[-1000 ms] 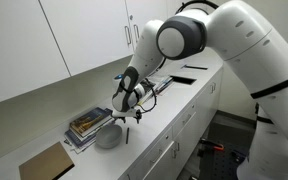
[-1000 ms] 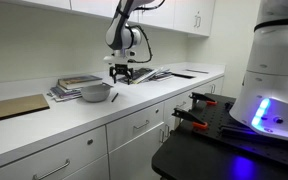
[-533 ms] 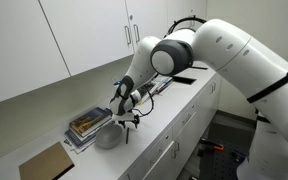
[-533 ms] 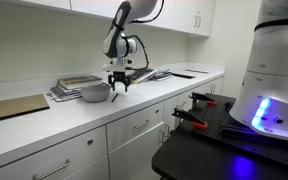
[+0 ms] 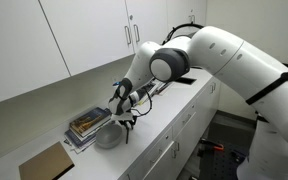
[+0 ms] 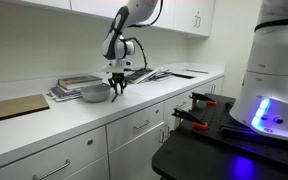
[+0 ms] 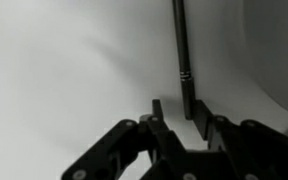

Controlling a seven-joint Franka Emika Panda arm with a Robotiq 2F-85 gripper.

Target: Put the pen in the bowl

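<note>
In the wrist view the pen (image 7: 181, 50) is a thin dark stick lying on the white counter and running away from me. Its near end sits between the fingers of my gripper (image 7: 178, 108). The pen lies against the right finger (image 7: 198, 108), and a narrow gap shows between it and the left finger (image 7: 157, 110). The jaws are narrowed but not clamped. In both exterior views the gripper (image 5: 125, 122) (image 6: 116, 92) points down at the counter, right beside the small grey bowl (image 5: 106, 137) (image 6: 94, 93).
A stack of books (image 5: 84, 127) (image 6: 69, 86) lies behind the bowl. A flat brown board (image 5: 46, 162) (image 6: 14, 107) sits further along the counter. Papers and dark items (image 5: 174, 80) (image 6: 164, 73) lie on the far side of the arm. Wall cabinets hang overhead.
The gripper has come down to the counter beside the bowl. Its jaws have narrowed from wide open to close around the pen.
</note>
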